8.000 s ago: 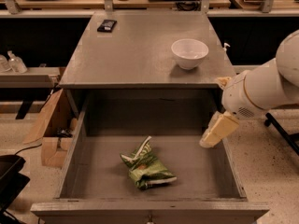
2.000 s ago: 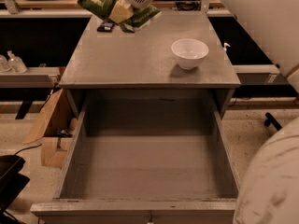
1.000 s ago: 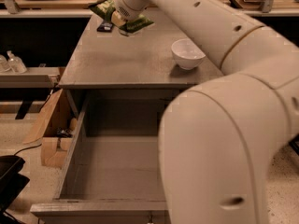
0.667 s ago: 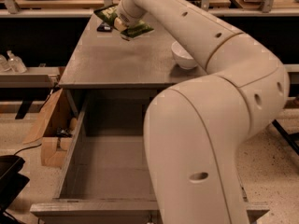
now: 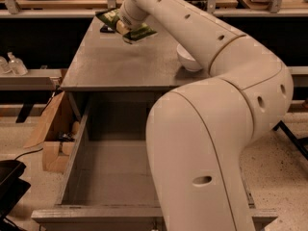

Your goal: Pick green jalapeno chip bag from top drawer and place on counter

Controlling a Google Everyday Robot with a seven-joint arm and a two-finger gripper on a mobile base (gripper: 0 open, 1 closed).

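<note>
The green jalapeno chip bag (image 5: 140,32) is no longer lying on the floor of the top drawer (image 5: 72,163), where it was eight seconds ago. It is now up at about 11 o'clock over the counter (image 5: 120,66), and the arm (image 5: 216,129) is filling much more of the view than it was then.

That arm is covering the drawer's whole 3 o'clock side, so only the left wall, part of the floor and the front rim are showing. It is also hiding most of the white bowl (image 5: 186,61), which is peeking out at 4 o'clock from the bag. The small black object (image 5: 106,29) is showing only as a sliver at 9 o'clock of the bag. Whether the bag is resting on the counter or hanging just above it is impossible to tell.

The gripper (image 5: 122,27) is pointing down over the counter's far left part, its fingers partly open and opening at the bag's middle, with crumpled green foil sticking out at 10 and 4 o'clock.

A cardboard box (image 5: 50,138) is standing on the floor at 9 o'clock of the drawer, and clear bottles (image 5: 13,64) are sitting on a low shelf above it. The wooden workbench (image 5: 72,3) is running along 12 o'clock.
</note>
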